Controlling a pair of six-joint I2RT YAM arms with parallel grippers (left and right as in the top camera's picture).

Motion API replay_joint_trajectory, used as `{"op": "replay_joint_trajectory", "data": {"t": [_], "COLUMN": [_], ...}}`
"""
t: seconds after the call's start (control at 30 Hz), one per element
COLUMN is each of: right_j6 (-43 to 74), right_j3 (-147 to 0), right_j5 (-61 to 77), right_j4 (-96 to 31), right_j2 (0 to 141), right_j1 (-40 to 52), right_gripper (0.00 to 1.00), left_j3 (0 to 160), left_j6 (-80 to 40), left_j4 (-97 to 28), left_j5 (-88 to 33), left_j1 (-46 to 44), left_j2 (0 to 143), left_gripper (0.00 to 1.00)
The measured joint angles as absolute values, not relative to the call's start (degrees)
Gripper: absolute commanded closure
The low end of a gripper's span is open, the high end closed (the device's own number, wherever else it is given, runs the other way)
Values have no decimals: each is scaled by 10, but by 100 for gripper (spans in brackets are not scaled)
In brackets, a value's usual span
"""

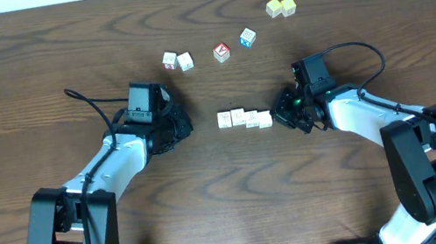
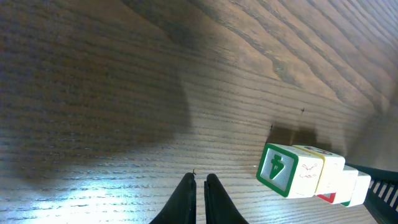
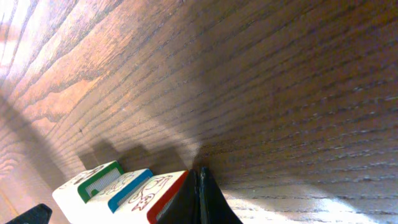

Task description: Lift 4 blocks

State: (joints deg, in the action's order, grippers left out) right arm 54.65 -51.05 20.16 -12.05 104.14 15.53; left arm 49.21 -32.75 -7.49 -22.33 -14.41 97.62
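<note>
Four pale blocks lie in a touching row at the table's middle. The left wrist view shows the row end-on, its nearest face bearing a green mark. The right wrist view shows it too, with green, blue and red edges. My left gripper is shut with nothing in it, just above the table a short gap left of the row; its tips sit apart from the green-marked block. At the row's right end, my right gripper is shut, its tips against the red-edged block.
Behind the row lie two pale cubes, a red-faced cube and a blue-faced cube. Two yellowish cubes sit at the back right. Cables loop off both arms.
</note>
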Motion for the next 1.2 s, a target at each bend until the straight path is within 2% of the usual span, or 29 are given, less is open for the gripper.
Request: {"op": "replay_joint_trajectory", "data": {"t": [0.27, 0.57, 0.7, 0.93, 1.2], "right_j6": [510, 389, 337, 293, 331], "right_j3": [-518, -571, -600, -595, -591], "right_j5": [189, 113, 105, 106, 90], "right_j4": [-152, -402, -460, -457, -405], "right_j2": [1037, 991, 978, 976, 980], "right_j1": [148, 88, 86, 160, 270], "right_gripper": [99, 99, 99, 99, 99], "left_j3": [492, 492, 492, 492, 492], "left_j6": [-328, -328, -328, -328, -328], "left_j4": [-75, -74, -73, -72, -72], "left_j5": [-223, -223, -223, -223, -223], "left_j1": [-144, -144, -144, -144, -144], "left_j2": [976, 976, 976, 976, 976], "left_gripper": [92, 92, 92, 92, 92]}}
